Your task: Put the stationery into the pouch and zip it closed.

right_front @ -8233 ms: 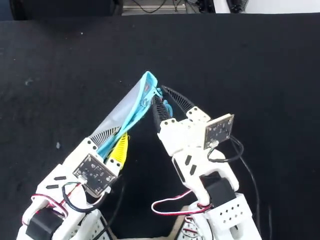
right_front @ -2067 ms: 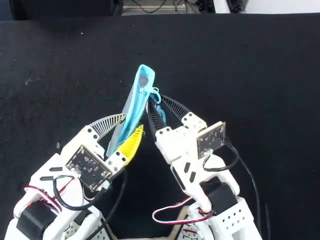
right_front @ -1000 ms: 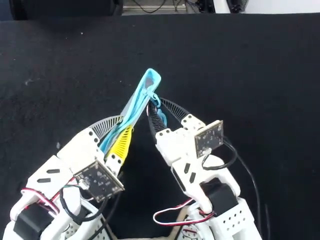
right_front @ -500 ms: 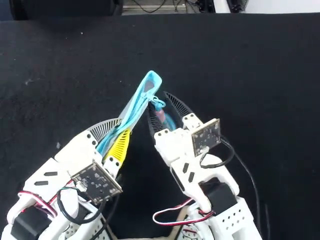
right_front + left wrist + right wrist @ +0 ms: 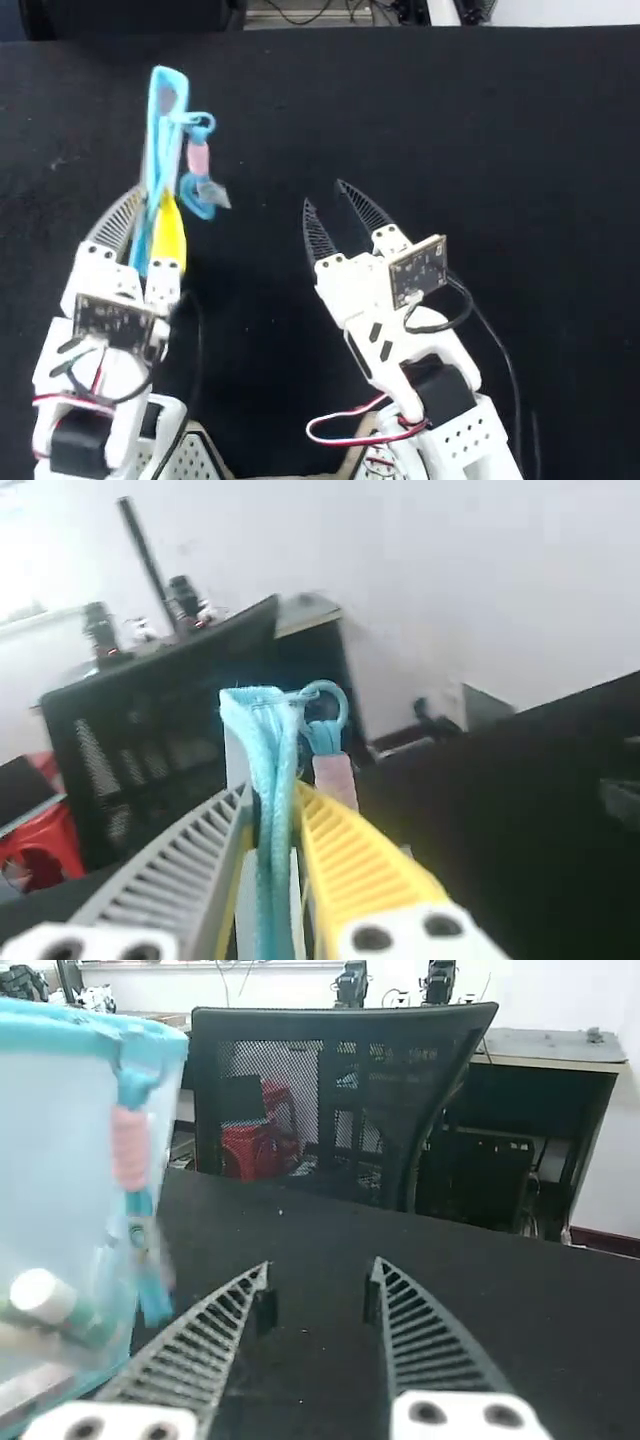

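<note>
The translucent pouch (image 5: 160, 130) with light-blue trim stands on edge at the left of the black table, held up by my left gripper (image 5: 152, 195). In the left wrist view the left gripper (image 5: 270, 792) is shut on the pouch's blue zip edge (image 5: 262, 750), its grey and yellow fingers on either side. The blue zip cord with a pink bead (image 5: 198, 160) hangs loose beside it. My right gripper (image 5: 324, 194) stands open and empty at the table's middle, apart from the pouch. The right wrist view shows the right gripper (image 5: 320, 1265), the pouch (image 5: 60, 1210) and a white-capped item (image 5: 35, 1295) inside.
The black tabletop (image 5: 480, 150) stretches bare to the right and far side, its back edge near the top of the high view. A black mesh chair (image 5: 340, 1090) and a desk (image 5: 545, 1060) stand beyond the table.
My left arm has swung the pouch away to the left. The right gripper, which held the zip cord earlier, has let it go and stands open.
</note>
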